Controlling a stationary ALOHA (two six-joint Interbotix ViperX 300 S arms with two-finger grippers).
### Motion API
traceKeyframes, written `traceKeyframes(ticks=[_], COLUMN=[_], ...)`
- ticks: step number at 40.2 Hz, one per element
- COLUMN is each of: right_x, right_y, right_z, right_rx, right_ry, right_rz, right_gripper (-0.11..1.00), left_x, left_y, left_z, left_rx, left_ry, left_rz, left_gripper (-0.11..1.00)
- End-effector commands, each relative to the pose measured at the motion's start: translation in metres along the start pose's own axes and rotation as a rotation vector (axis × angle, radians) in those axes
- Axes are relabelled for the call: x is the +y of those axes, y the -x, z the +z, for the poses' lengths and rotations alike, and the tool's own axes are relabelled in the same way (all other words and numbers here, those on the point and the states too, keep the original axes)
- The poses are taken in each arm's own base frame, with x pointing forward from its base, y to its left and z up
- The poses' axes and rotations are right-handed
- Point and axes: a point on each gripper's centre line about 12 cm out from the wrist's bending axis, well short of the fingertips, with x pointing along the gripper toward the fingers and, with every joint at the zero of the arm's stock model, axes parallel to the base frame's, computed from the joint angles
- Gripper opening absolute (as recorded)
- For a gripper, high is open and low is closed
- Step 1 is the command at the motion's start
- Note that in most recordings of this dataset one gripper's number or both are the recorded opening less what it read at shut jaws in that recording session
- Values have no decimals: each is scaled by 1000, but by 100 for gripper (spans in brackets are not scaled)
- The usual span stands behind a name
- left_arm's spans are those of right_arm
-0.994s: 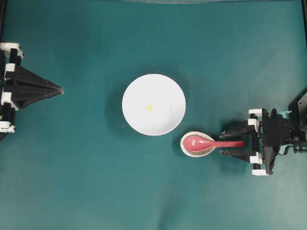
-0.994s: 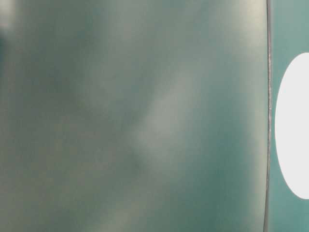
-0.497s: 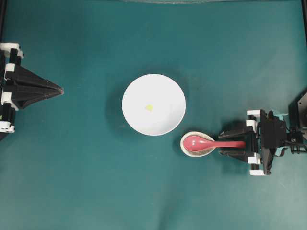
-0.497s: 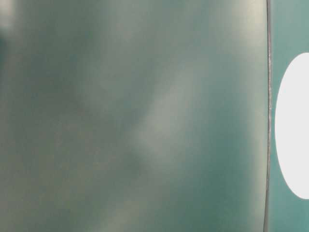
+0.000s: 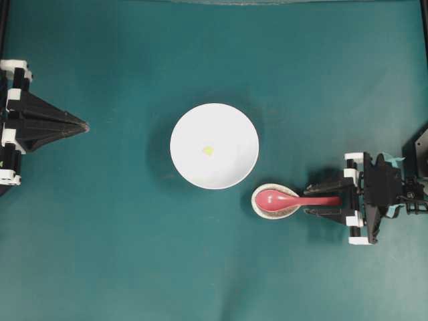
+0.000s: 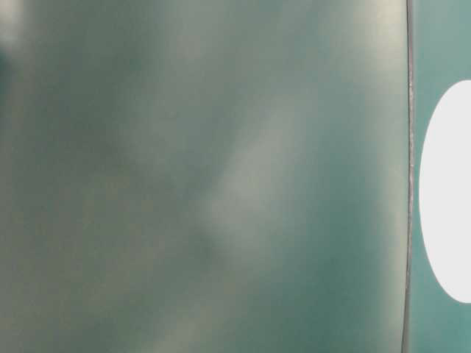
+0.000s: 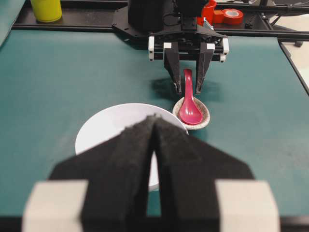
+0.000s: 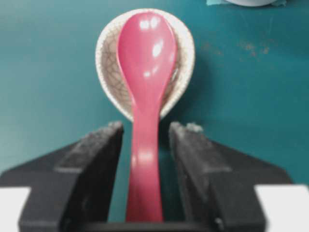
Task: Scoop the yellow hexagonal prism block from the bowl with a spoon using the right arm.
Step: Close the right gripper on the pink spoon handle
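overhead: yellow hexagonal prism block (image 5: 208,150) | right wrist: spoon (image 8: 145,87) between fingers (image 8: 99,154)

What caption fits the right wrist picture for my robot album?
Right gripper open astride the pink spoon, whose scoop sits in the speckled spoon rest.

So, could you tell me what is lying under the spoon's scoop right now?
The spoon rests in a small speckled spoon rest; only its rim shows, and its middle is covered by the scoop.
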Motion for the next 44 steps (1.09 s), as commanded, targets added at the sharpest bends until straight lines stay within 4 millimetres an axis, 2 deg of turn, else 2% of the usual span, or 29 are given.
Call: traceKeyframes(ticks=[1, 32, 44], right_x=[2, 3, 3], right_y=[0, -2, -2], right_z=[4, 5, 6], right_rx=[-20, -27, -28], right_ry=[-6, -10, -11], right_rz=[6, 7, 7], right_gripper=[47, 34, 24], left_x=[0, 0, 0], left_y=[-2, -2, -2], left_z=[6, 6, 5], left_rx=[-15, -9, -8], left_ry=[-2, -1, -2], left_rz=[-1, 1, 0], left_gripper=[0, 0, 0])
